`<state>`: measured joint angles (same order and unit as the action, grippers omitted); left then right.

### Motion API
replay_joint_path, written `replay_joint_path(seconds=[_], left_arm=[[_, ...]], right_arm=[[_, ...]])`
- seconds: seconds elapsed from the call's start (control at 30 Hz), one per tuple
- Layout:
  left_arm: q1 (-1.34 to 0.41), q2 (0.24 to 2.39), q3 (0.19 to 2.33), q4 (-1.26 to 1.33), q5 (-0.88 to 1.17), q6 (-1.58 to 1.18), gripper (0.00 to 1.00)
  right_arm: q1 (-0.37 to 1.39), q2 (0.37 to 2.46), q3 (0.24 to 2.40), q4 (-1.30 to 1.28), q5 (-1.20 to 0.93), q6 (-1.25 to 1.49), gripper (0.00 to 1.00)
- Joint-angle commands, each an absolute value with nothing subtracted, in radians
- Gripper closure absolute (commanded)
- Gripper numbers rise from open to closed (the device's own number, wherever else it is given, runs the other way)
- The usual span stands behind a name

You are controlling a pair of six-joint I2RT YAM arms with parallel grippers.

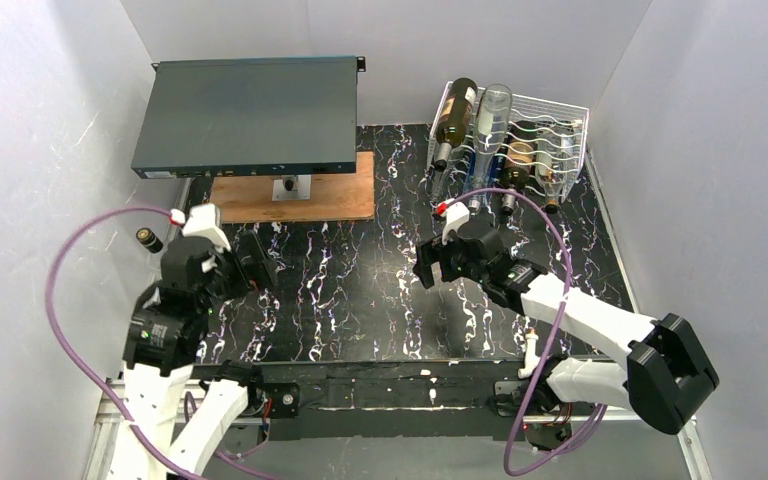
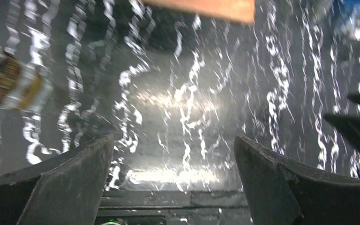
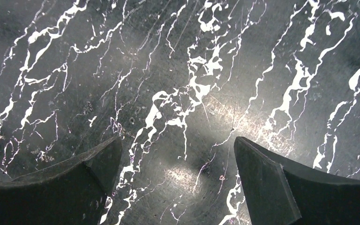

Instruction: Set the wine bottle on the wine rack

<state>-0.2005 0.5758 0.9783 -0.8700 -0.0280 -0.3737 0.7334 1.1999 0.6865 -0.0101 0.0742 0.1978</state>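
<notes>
The white wire wine rack (image 1: pixel 560 118) stands at the back right and holds several bottles, among them a dark one (image 1: pixel 455 115) and a clear one (image 1: pixel 492 118) on top. Another wine bottle lies at the far left by the wall. Only its dark end (image 1: pixel 148 238) shows past my left arm, and its gold label (image 2: pixel 9 84) is blurred in the left wrist view. My left gripper (image 1: pixel 253 260) (image 2: pixel 172 140) is open and empty over the marbled mat, right of that bottle. My right gripper (image 1: pixel 430 268) (image 3: pixel 177 140) is open and empty over the mat in front of the rack.
A dark flat metal box (image 1: pixel 250 115) stands on a post over a wooden board (image 1: pixel 295 197) (image 2: pixel 206 8) at the back left. White walls close in on both sides. Purple cables loop from both arms. The black marbled mat (image 1: pixel 360 290) covers the table.
</notes>
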Motion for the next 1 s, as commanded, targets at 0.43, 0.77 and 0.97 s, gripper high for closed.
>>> replay_joint_path(seconds=[0.43,0.77,0.97], left_arm=[[-0.134,0.995,1.487,-1.018,-0.837,-0.2,0.01],[0.106,1.076,1.447,-0.847,-0.799,-0.297,0.01],[0.164,1.087,1.335,-0.745,-0.769,-0.367,0.01]], right_arm=[[0.737,1.115,0.613,0.135,0.007,0.133,0.02],[0.737,1.084,0.591,0.139,0.006,0.142,0.02],[0.737,1.08,0.632,0.082,-0.071,0.173,0.02]])
